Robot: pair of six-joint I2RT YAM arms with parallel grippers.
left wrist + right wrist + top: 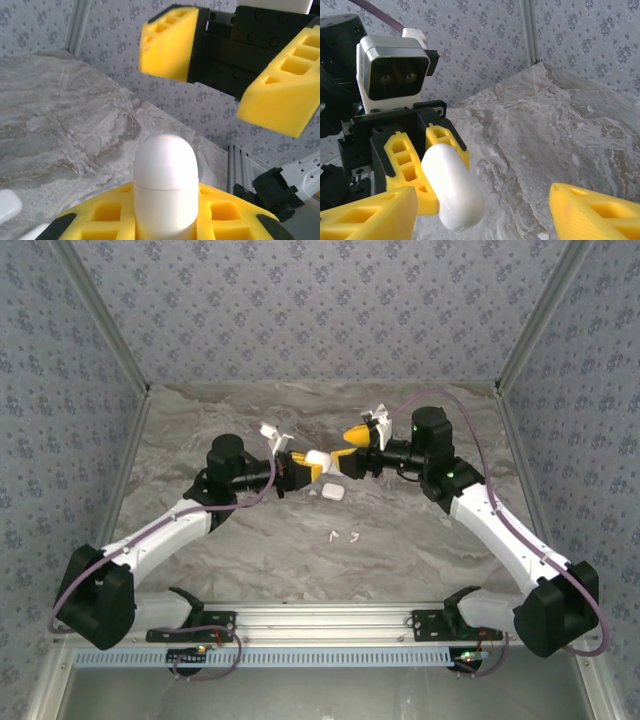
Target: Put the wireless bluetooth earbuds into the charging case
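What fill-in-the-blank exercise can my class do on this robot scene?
1. The left hand is shut on a white charging ____.
2. The right hand, facing it, is ____.
3. Two tiny white earbuds lie on the ____.
Missing words: case; open; table.

A grey marbled table [250, 560] lies inside an enclosure. Blue-grey floral-patterned walls [320, 300] rise behind the table and on both its sides. Silver metal posts [100, 318] stand at the table's far corners. A silver rail [330, 617] runs along the table's near edge.
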